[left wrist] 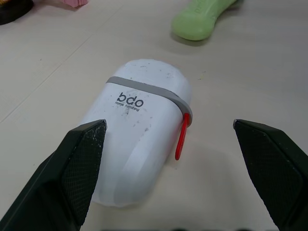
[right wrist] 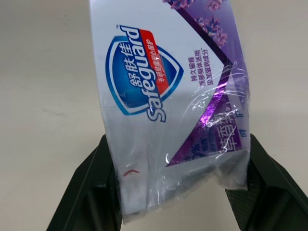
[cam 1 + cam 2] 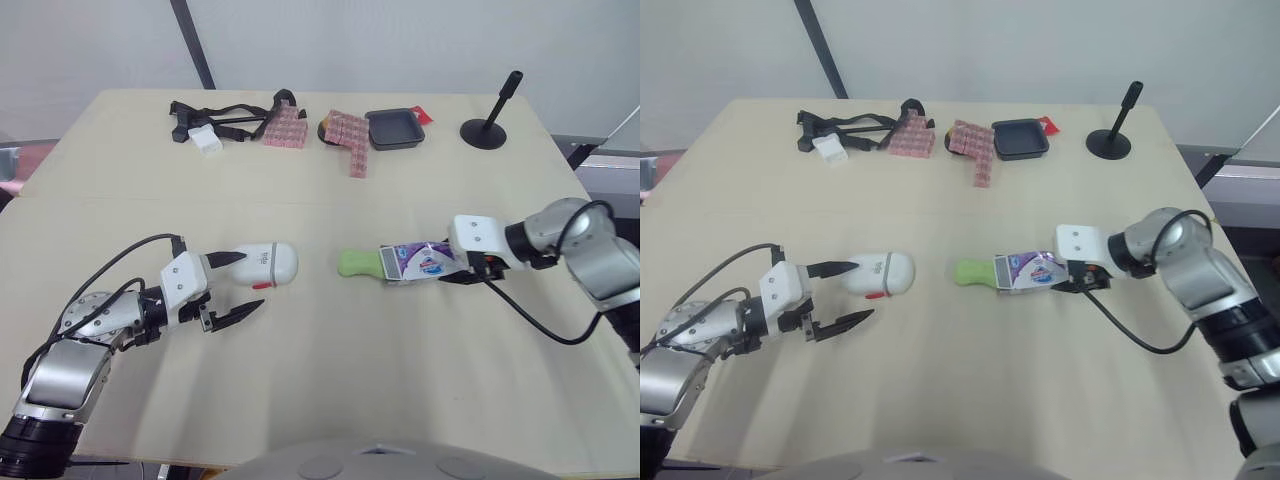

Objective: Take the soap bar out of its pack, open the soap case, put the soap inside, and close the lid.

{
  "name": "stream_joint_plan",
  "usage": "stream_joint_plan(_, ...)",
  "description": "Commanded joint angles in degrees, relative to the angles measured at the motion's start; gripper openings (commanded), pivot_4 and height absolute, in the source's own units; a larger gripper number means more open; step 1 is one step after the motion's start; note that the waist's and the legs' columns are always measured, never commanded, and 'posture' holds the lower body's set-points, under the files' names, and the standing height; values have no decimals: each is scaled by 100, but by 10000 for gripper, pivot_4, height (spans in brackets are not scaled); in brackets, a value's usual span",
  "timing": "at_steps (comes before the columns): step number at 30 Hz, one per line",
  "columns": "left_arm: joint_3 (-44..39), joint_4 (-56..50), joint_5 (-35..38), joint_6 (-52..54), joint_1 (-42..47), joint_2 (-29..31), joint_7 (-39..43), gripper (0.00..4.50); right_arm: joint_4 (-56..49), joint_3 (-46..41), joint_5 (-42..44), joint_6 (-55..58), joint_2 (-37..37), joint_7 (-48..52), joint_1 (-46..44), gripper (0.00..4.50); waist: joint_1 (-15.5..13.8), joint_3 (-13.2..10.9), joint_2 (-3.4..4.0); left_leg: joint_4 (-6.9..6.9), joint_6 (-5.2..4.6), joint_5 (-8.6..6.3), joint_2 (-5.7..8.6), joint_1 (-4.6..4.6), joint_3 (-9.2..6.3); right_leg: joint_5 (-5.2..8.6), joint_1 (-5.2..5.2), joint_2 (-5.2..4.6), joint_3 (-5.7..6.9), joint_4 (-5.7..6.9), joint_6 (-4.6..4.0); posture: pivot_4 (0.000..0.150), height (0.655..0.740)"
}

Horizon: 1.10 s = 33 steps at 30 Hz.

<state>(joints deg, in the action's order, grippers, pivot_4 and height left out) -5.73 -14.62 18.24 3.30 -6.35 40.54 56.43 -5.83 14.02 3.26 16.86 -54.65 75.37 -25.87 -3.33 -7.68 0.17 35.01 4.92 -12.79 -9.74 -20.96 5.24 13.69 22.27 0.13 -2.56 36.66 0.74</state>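
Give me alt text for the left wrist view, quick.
A white soap case with a grey band and a red tab lies on the table, framed by the open left claw. A green soap bar lies beyond it.

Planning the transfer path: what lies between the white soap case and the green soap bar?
Nothing stands there. Between the soap case and the soap bar the left eye view shows only bare table.
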Motion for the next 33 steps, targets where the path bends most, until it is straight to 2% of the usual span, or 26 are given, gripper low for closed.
stream_joint_plan(1, -48, -12, 25, -125, 66, 48, 52, 45000, -793, -597, 251, 466, -367, -67, 136, 26911, 1, 0, 0, 0, 0, 0, 0, -1, 0, 0, 0, 0, 0, -1, 0, 1500, 7400)
stream_joint_plan(12, 174, 334, -11, -270, 429, -20, 223, 45000, -1099, -1051, 82, 814, -1034, -427, 954, 26911, 15, 3, -1, 0, 0, 0, -2, 4, 0, 0, -5, 0, 0, -2, 0, 1500, 7400)
stream_joint_plan(15, 192, 370, 43, -264, 504, -34, 272, 45000, -977, -1292, -126, 1904, -621, -1411, 875, 26911, 37, 5, -2, 0, 0, 0, -1, 8, 1, 0, -6, 1, -4, 1, 0, 1500, 7400)
stream_joint_plan(19, 205, 468, 54, -276, 594, -36, 342, 45000, -1230, -1797, 128, 4357, 141, -2356, 880, 26911, 18, 6, -1, -1, 2, 1, 6, 16, 2, 0, -11, 4, -4, 1, 0, 1500, 7400)
stream_joint_plan(23, 235, 618, 45, -304, 709, -47, 428, 45000, -1511, -2251, 152, 5612, 874, -3144, 960, 26911, -78, 10, 6, -5, 3, 1, 12, 17, 2, 0, -11, 5, -4, -2, 0, 1500, 7400)
stream_joint_plan(28, 364, 777, -8, -330, 918, -101, 532, 45000, -933, -2653, -93, 6031, 1645, -4326, 561, 26911, -120, 19, 22, -5, 5, 1, 10, 42, 7, 0, -10, 0, -9, 2, 0, 1500, 7400)
stream_joint_plan(30, 409, 848, -51, -378, 1007, -100, 559, 45000, -772, -2622, -117, 5982, 1698, -4559, 508, 26911, -125, 23, 28, -4, 8, 4, 13, 45, 9, 0, -7, -3, -10, 8, 0, 1500, 7400)
stream_joint_plan(33, 406, 896, -16, -368, 1079, -84, 580, 45000, -767, -2567, 5, 6069, 1603, -4632, 589, 36305, -130, 23, 29, -15, 11, 5, 21, 41, 9, 0, -11, 3, -10, 6, 0, 1500, 7400)
